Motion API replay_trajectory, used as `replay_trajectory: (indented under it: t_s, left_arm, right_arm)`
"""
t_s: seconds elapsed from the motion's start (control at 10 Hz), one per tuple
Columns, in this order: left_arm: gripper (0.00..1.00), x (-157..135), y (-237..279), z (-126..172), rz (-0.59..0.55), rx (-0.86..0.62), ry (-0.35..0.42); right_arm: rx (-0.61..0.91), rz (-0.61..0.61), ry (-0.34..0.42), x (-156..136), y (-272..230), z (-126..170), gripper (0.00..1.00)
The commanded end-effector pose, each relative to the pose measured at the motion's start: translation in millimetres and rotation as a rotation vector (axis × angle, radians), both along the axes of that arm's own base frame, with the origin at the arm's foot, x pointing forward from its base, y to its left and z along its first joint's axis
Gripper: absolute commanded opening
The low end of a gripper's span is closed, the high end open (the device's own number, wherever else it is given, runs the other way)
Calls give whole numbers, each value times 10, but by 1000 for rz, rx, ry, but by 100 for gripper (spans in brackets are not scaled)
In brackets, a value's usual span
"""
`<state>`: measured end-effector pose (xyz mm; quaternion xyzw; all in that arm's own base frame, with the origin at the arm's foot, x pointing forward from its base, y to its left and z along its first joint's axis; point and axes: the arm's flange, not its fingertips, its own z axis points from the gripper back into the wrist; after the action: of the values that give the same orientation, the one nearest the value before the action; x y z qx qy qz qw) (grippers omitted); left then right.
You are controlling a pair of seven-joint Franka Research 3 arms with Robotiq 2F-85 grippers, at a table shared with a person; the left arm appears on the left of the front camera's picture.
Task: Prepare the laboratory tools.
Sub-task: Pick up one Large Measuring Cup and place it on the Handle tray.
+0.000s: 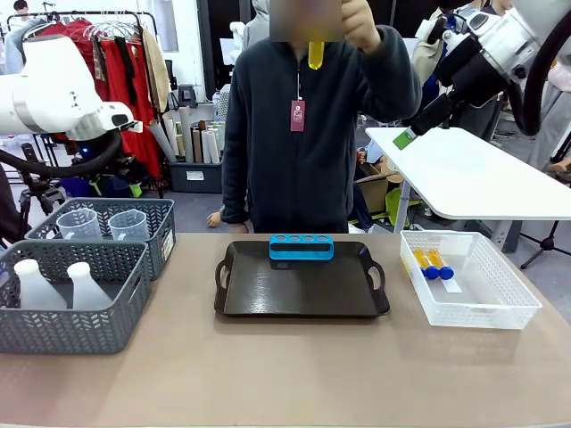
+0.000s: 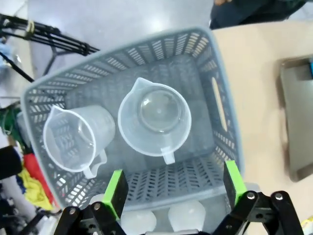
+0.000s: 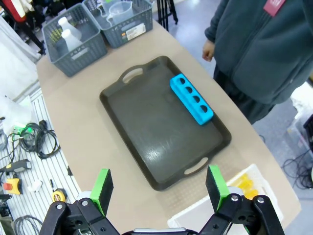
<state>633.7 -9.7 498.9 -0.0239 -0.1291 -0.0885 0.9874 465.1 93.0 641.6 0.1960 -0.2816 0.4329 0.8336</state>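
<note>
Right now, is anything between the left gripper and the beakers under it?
Nothing visible. The open left gripper hangs above the grey basket; the middle beaker and the corner beaker stand uncovered, ringed only by basket walls.

Two blue-capped amber tubes [image 1: 430, 265] lie in the mesh basket [image 1: 513, 291]; beakers [image 1: 128, 225] and flasks [image 1: 87, 284] stand in grey baskets [image 1: 80, 334].

Yellow tubes [image 1: 316, 53] [image 1: 420, 259] [image 1: 435, 259]: three
Clear beakers [image 2: 154, 116] [image 2: 73, 139]: two
White flasks [image 1: 36, 287] [image 1: 86, 287]: two
Grey baskets [image 1: 80, 334] [image 1: 163, 234]: two
White basket [image 1: 500, 308]: one
Dark tray [image 1: 299, 299]: one
Blue rack [image 1: 302, 247]: one, with four holes
Robot arms [image 1: 53, 89] [image 1: 486, 49]: two
Person [image 1: 312, 152]: one
</note>
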Motion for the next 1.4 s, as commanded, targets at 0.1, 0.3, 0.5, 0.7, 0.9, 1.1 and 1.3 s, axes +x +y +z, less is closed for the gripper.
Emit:
replay_trajectory:
  t_s: [0.1,0.3,0.5,0.7,0.9,1.1,1.3]
  left_arm:
    - [100,210,65,-183,101,-57,73]
    - [100,272,88,-407,118,-50,118]
    - [100,216,-25,-629,143,-16,153]
    - [100,151,16,-693,158,12,153]
    - [100,55,-7,-808,182,20,162]
    - [100,76,81,-893,194,34,153]
    - [100,142,90,-965,179,31,148]
  right_arm:
    - [3,5,1,-9,-9,9,100]
    - [3,5,1,-9,-9,9,100]
    - [3,5,1,-9,-9,9,100]
    - [3,5,1,-9,-9,9,100]
    - [3,5,1,-9,-9,9,100]
    - [3,5,1,-9,-9,9,100]
    - [3,5,1,-9,-9,9,100]
